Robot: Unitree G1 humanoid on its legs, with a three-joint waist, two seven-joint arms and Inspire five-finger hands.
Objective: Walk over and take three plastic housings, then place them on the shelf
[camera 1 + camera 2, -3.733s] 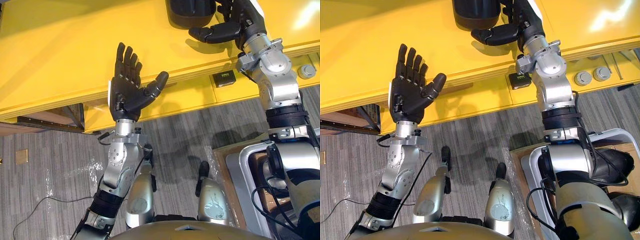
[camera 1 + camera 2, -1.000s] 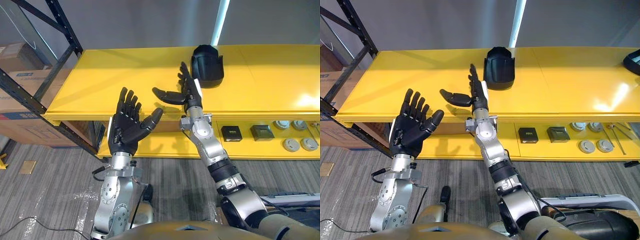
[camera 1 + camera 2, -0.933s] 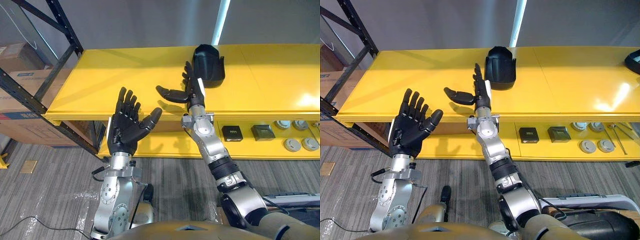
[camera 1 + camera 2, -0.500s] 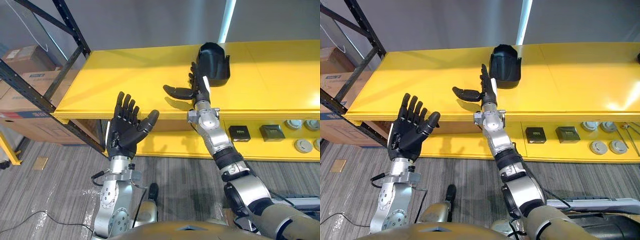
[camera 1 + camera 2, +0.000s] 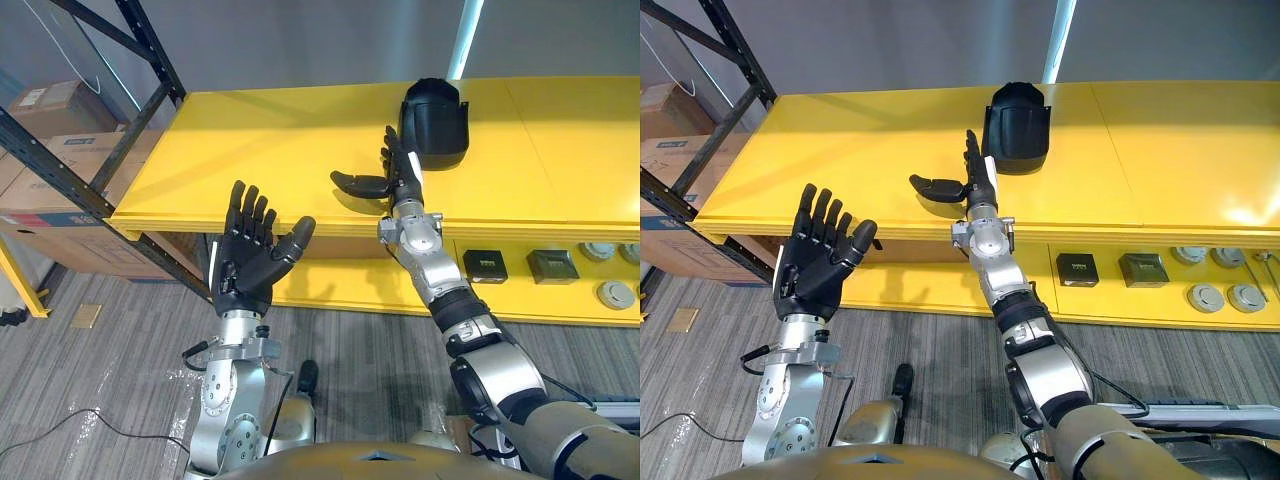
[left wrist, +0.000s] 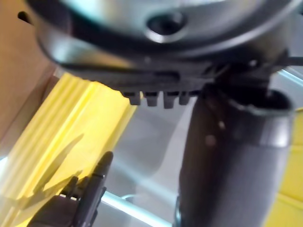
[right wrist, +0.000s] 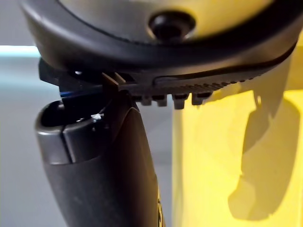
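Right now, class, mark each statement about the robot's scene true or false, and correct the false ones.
1. The housing lies on the shelf. True.
2. The right hand is curled round the housing. False: its fingers are straight and it holds nothing.
3. The left hand is open and empty. True.
4. Three housings lie on the shelf top. False: one is in view there.
5. The boxes are on the robot's right. False: they are on its left, behind the rack.
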